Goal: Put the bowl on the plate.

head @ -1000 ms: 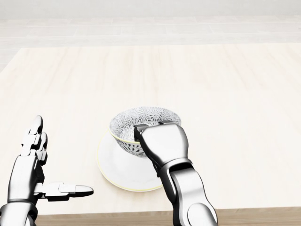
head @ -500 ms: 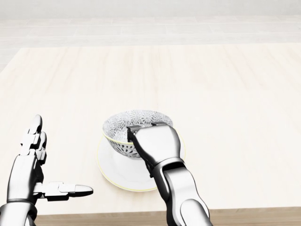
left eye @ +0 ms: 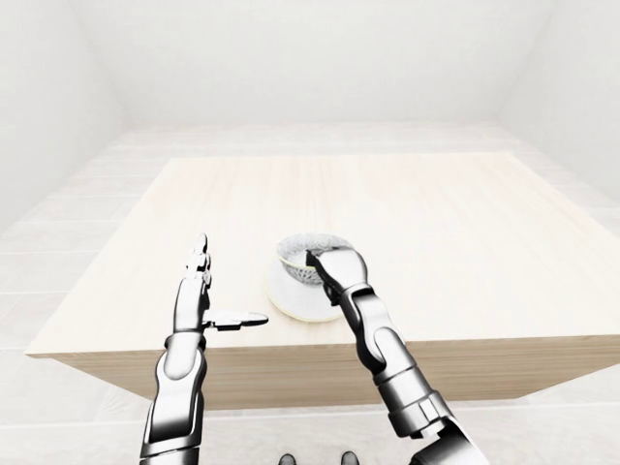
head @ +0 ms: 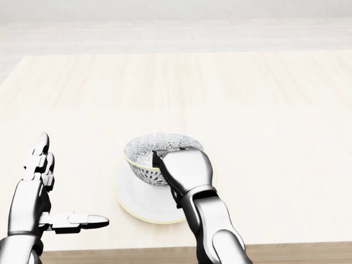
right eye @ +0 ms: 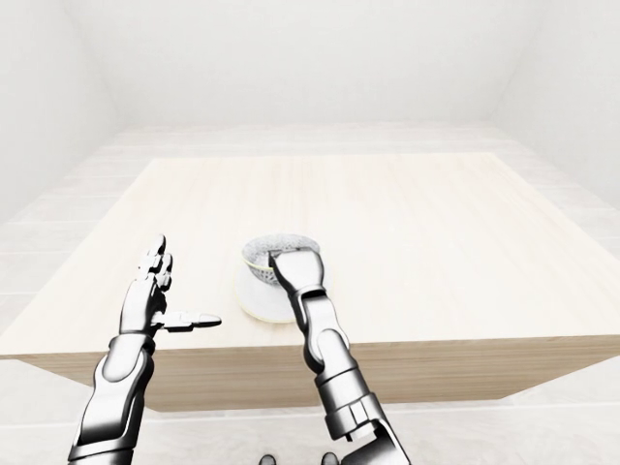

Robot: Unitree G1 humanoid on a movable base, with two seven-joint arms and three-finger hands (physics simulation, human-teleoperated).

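Over the last second the bowl has come down and drifted leftward. It began above the upper right part of the plate, and in the head view it now sits low over the plate's middle. Its patterned underside looks to be very nearly resting on the plate's well; actual contact cannot be confirmed from this angle. In the last half second it has come down further, with a small nudge back to the right, which suggests the lowering is still going on.

The right hand still pinches the bowl's rim on the side toward the plate's right edge, with a dark fingertip hooked over the lip. The left hand is spread and empty, thumb pointing toward the plate. It is well to the plate's left over the surface and has not shifted.

By my judgement the placing is almost complete. What is left is to finish the lowering, loosen the pinch and lift away without dragging the bowl off centre.
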